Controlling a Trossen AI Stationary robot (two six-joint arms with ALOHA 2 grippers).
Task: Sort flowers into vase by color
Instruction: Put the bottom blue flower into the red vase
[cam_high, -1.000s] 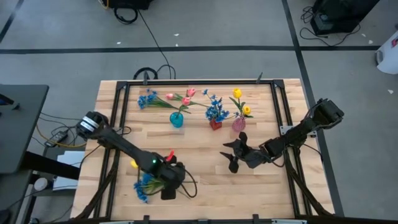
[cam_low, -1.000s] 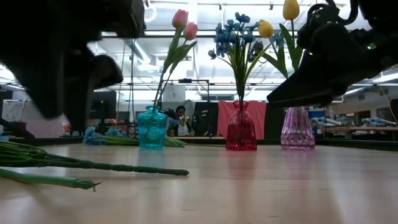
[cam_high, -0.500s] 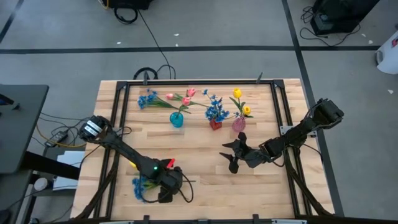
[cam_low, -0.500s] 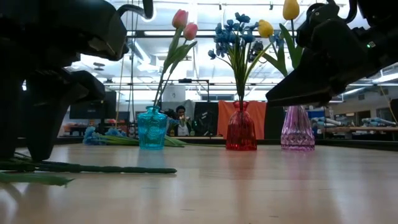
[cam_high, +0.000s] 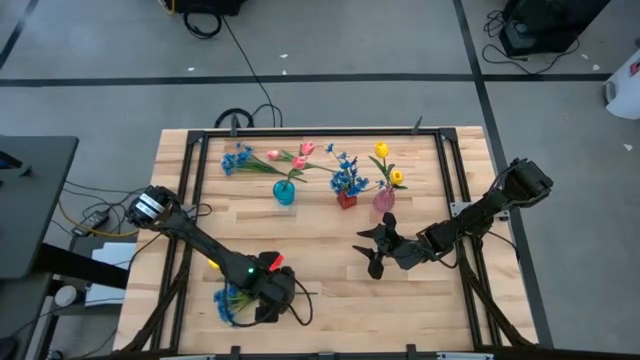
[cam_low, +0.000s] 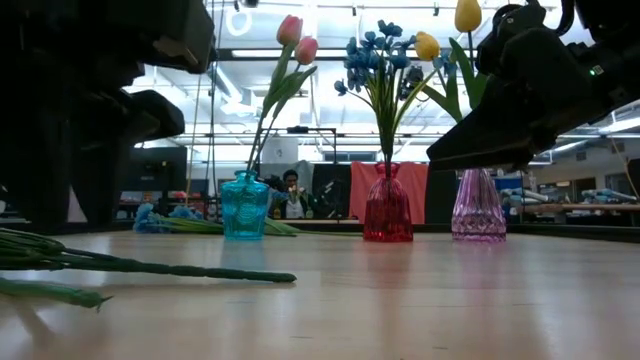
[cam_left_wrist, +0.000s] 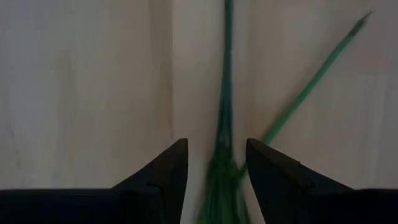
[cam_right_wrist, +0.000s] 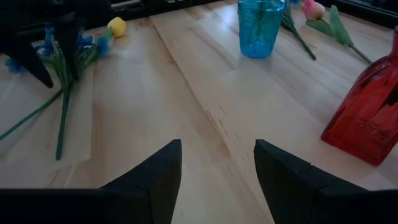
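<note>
Three vases are standing in a row near the far edge: the blue vase (cam_high: 285, 193), the red vase (cam_high: 346, 199) and the pink vase (cam_high: 384, 200), blocking passage there. The middle of the table (cam_high: 330, 250) is lying open. Loose stems (cam_low: 150, 267) are crossing the near-left part.

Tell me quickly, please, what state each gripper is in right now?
Left gripper: open, fingers straddling the blue spray's green stem on the table, not closed on it.
Right gripper: open, holding nothing, hovering above the table.
</note>
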